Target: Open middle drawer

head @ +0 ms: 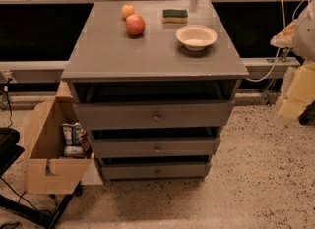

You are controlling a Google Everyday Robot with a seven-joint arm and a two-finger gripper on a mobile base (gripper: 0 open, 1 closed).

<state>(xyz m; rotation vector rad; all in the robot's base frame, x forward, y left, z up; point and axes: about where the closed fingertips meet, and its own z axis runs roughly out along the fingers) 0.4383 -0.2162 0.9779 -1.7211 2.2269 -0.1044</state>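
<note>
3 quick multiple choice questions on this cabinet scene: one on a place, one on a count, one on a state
1. Where is the gripper? A on a drawer knob; B right of the cabinet, apart from it; C flat on the cabinet top.
2. How many fruits lie on the cabinet top? A one; B two; C four.
3. How does the bowl sit? A upright; B upside down; C on its side.
Answers: 1 B, it hangs at the view's right edge, touching neither cabinet nor middle drawer. 2 B, a red apple and an orange. 3 A, its hollow faces up.
</note>
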